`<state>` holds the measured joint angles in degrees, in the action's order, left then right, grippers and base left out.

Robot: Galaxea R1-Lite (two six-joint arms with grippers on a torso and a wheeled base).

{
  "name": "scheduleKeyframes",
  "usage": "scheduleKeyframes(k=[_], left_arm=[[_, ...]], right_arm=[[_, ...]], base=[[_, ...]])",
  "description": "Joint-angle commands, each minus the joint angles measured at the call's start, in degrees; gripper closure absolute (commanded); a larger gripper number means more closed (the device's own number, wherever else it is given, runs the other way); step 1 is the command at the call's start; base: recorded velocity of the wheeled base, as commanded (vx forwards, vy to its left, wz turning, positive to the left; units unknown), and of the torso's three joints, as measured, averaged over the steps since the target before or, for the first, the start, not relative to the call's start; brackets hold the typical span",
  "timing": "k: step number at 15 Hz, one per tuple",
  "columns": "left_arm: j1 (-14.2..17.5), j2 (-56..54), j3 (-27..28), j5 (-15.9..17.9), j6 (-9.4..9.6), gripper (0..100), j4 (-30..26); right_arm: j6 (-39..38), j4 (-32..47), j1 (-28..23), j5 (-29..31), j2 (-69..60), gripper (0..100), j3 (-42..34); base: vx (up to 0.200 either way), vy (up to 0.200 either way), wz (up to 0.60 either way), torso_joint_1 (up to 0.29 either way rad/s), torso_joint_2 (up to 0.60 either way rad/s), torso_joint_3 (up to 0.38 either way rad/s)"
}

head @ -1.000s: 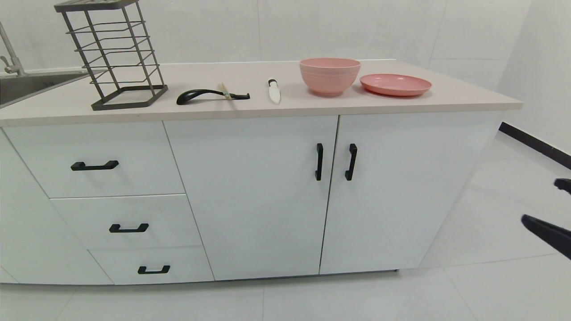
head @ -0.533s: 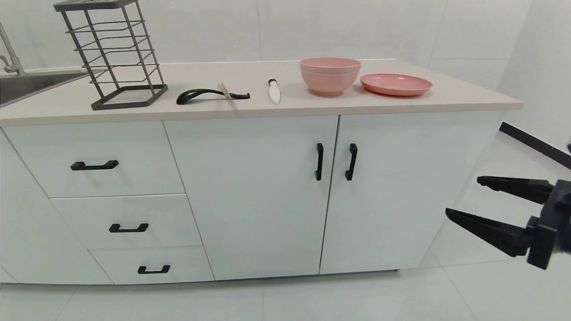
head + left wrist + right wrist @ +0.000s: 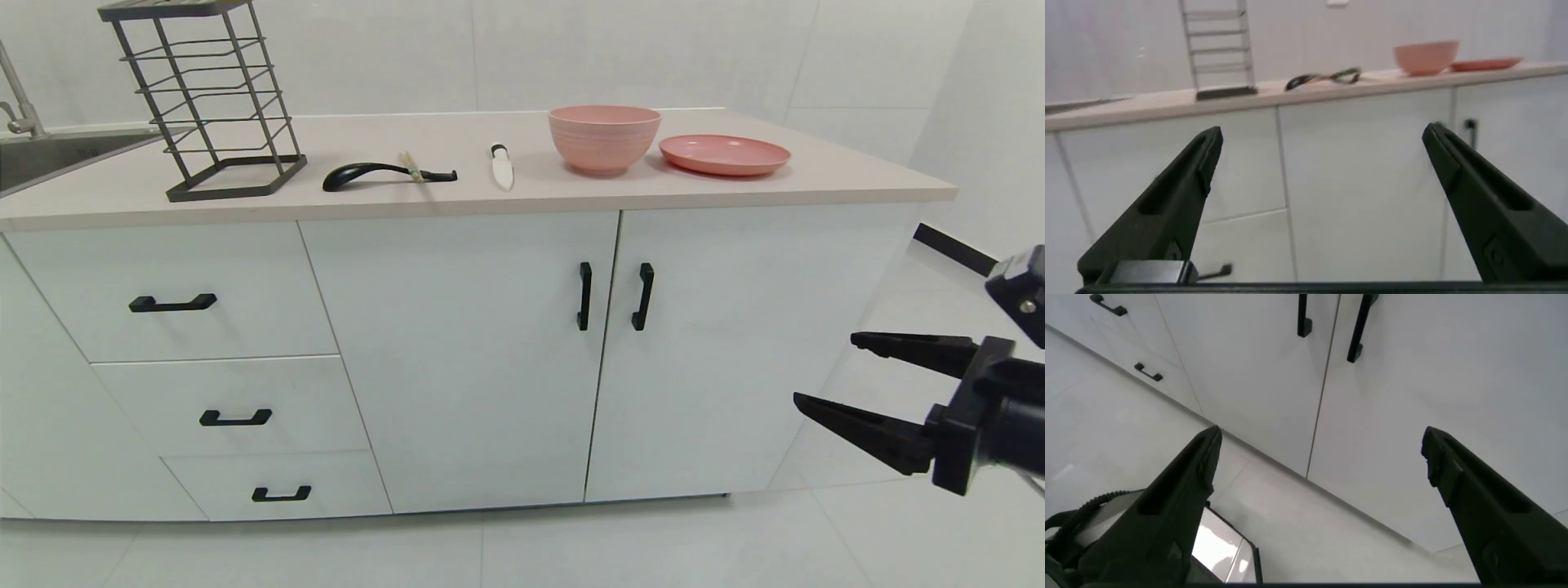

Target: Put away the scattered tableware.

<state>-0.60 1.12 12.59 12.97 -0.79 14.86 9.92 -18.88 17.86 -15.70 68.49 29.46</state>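
At the left gripper [image 3: 1323,135]: jaws spread wide, nothing held, low in front of the white cabinet [image 3: 1364,163], tableware up on the countertop [image 3: 457,192] above and beyond its tips. Up and far to the left of the right gripper [image 3: 824,367]: wire rack [image 3: 204,98], then black ladle [image 3: 359,174] with chopsticks [image 3: 411,167] crossing its handle, white knife [image 3: 501,167] just beside, pink bowl [image 3: 604,137], and pink plate [image 3: 724,154] nearest, up and slightly left. At the right gripper itself: jaws wide apart, nothing gripped; hangs off the cabinet doors below counter height, well apart from every piece.
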Motion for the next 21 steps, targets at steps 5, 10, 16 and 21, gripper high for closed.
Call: scheduleKeyframes(k=[5, 10, 16, 21], left_arm=[[-7.4, 17.95, 7.62, 8.47, -8.61, 0, -6.16], [-11.18, 21.2, 6.04, 9.7, 1.67, 0, -6.33], [-11.62, 30.43, 1.03, 16.12, 2.64, 0, -5.54], [-14.17, 46.95, 2.52, 17.26, 13.01, 0, 10.36]], right_arm=[[0.27, -6.25, 0.86, -0.29, 5.78, 0, 0.42], [5.37, -8.36, 1.3, -0.38, 10.79, 0, 1.38], [5.19, -8.36, 2.0, -3.81, 12.28, 0, 3.23], [5.19, -9.42, 1.92, -3.9, 17.38, 0, 5.96]], base=[[0.0, 0.0, 0.0, 0.0, 0.0, 0.0], [0.0, 0.0, 0.0, 0.0, 0.0, 0.0], [0.0, 0.0, 0.0, 0.0, 0.0, 0.0], [0.0, 0.0, 0.0, 0.0, 0.0, 0.0]])
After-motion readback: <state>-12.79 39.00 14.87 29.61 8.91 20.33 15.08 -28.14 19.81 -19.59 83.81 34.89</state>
